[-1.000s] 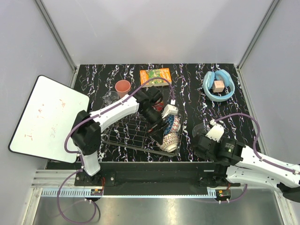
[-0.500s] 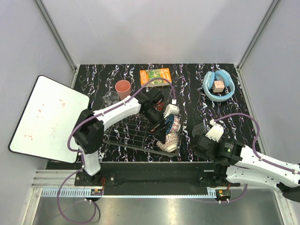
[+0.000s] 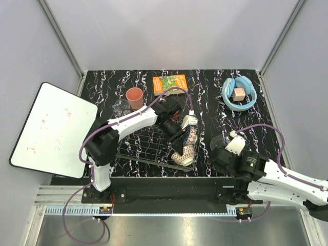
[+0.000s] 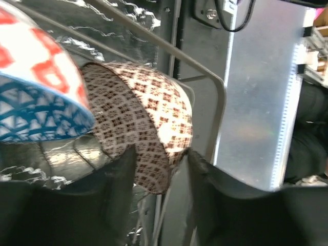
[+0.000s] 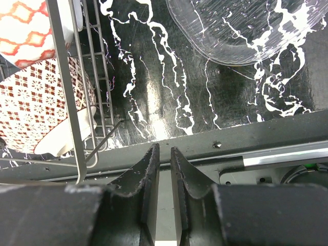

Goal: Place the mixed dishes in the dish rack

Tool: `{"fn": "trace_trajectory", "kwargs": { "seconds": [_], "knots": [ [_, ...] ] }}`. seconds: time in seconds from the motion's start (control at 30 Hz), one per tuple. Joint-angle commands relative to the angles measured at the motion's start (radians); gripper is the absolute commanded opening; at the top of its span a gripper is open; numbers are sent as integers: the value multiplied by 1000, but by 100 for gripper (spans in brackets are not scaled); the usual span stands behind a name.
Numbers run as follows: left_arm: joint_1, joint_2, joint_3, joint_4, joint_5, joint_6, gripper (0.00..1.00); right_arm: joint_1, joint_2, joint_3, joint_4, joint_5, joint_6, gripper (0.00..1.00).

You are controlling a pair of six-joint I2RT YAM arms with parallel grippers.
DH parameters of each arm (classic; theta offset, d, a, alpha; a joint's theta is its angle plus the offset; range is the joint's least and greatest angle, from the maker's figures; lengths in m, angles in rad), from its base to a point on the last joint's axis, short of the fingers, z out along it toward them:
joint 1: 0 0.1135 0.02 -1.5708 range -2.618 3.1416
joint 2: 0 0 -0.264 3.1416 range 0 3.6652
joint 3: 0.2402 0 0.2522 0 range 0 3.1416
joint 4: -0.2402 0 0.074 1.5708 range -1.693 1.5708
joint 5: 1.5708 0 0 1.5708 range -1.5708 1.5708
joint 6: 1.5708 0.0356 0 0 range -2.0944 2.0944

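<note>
The dish rack [image 3: 137, 146] sits at the table's near middle. At its right end stand a blue patterned bowl [image 3: 190, 134] [image 4: 36, 102] and a beige patterned bowl [image 3: 185, 154] [image 4: 154, 118] [image 5: 31, 113], both on edge. My left gripper [image 3: 177, 137] [image 4: 160, 159] is partly open around the beige bowl's rim, one finger on each side. My right gripper [image 3: 219, 158] [image 5: 164, 154] hovers over the table's front edge, shut to a thin slit and empty. The clear glass bowl [image 3: 219, 142] [image 5: 246, 25] lies just beyond it. A salmon-pink cup [image 3: 134, 96] and a glass tumbler [image 3: 121, 107] stand behind the rack.
An orange-green box [image 3: 170, 83] lies at the back centre. Light-blue headphones [image 3: 239, 94] with a small block on them lie at the back right. A white board [image 3: 51, 128] leans off the table's left side. The rack's wire frame [image 5: 66, 102] is close on the right gripper's left.
My left gripper has shifted a little towards the bowls, its fingers still apart around the beige bowl's rim. The right arm has stayed put.
</note>
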Motion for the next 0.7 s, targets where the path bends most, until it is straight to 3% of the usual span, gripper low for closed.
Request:
{"fn": "trace_trajectory", "kwargs": {
  "seconds": [0.0,0.1,0.2,0.43,0.67],
  "knots": [
    [-6,-14,14,39,4,-25,30,10,-3,-7,-7,41,27,22],
    [-6,-11,13,39,27,-34,11,8,-2,-13,-7,38,31,23],
    [-6,-5,13,39,54,-48,0,10,-2,-17,-3,38,30,23],
    [-4,-37,2,50,93,-65,0,10,24,-24,13,29,24,22],
    [49,-89,-18,64,226,-120,0,10,46,-29,31,21,16,22]
  ]
}}
